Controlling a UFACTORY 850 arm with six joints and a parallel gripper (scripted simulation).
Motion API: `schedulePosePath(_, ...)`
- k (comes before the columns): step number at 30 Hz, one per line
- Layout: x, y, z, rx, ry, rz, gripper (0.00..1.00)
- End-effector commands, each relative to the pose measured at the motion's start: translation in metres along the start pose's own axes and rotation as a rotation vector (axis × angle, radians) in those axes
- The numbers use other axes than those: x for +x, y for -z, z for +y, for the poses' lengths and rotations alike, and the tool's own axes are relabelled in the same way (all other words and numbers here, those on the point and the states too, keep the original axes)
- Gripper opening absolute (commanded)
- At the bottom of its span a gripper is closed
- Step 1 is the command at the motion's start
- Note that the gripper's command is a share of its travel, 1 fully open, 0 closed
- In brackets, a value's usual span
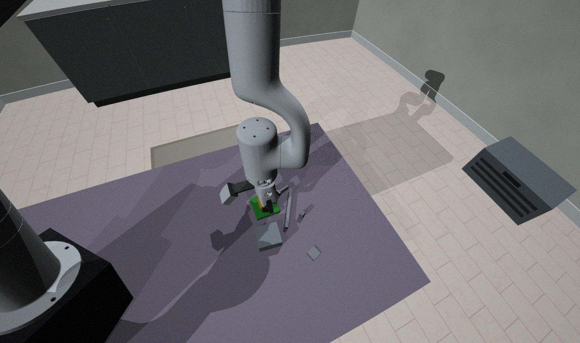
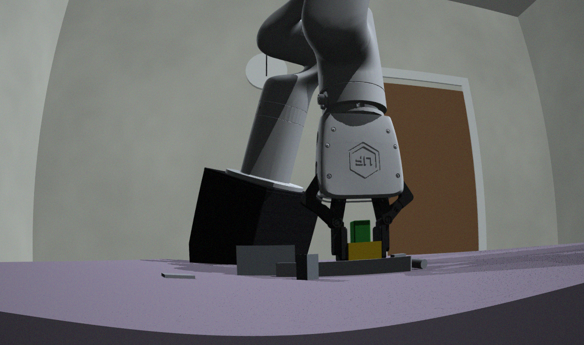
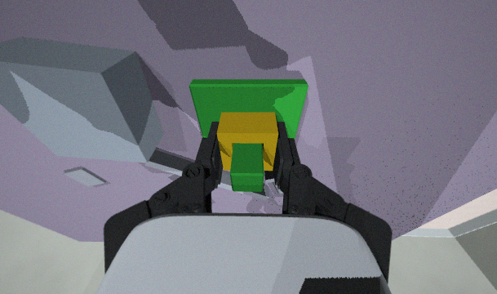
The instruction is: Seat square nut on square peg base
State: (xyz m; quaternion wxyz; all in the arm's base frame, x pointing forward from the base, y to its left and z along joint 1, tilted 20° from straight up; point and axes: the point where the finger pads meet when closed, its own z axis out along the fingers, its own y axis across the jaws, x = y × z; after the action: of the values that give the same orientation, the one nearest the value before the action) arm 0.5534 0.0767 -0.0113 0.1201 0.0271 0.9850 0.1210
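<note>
The yellow square nut (image 3: pixel 247 135) sits low around the green square peg (image 3: pixel 247 165), close to the green base plate (image 3: pixel 248 100). In the exterior view the nut (image 2: pixel 364 250) is down near table level and the peg (image 2: pixel 360 230) sticks up through it. My gripper (image 3: pixel 248 135) is shut on the nut, one black finger on each side. In the top view the gripper (image 1: pixel 266 204) stands upright over the base plate, which it partly hides.
Grey blocks lie around the base: a large block (image 1: pixel 267 235) in front, a long thin bar (image 1: pixel 287 209) to the right, a small tile (image 1: pixel 314 252), and a small block beyond the bar. The arm's black pedestal (image 1: pixel 49 289) stands at the table's near left.
</note>
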Motion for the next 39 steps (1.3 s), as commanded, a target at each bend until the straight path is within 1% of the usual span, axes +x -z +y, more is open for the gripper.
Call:
schedulePosePath(1,-0.002,0.001,0.0,-0.001,0.0,-0.003,0.0)
schedulePosePath(11,-0.002,0.001,0.0,-0.001,0.0,-0.003,0.0)
schedulePosePath(12,-0.002,0.001,0.0,-0.001,0.0,-0.003,1.0)
schedulePosePath(33,-0.002,0.001,0.0,-0.001,0.0,-0.003,1.0)
schedulePosePath(36,-0.002,0.004,0.001,-0.003,0.0,-0.003,1.0)
schedulePosePath(39,-0.004,0.012,0.002,-0.008,0.0,-0.004,1.0)
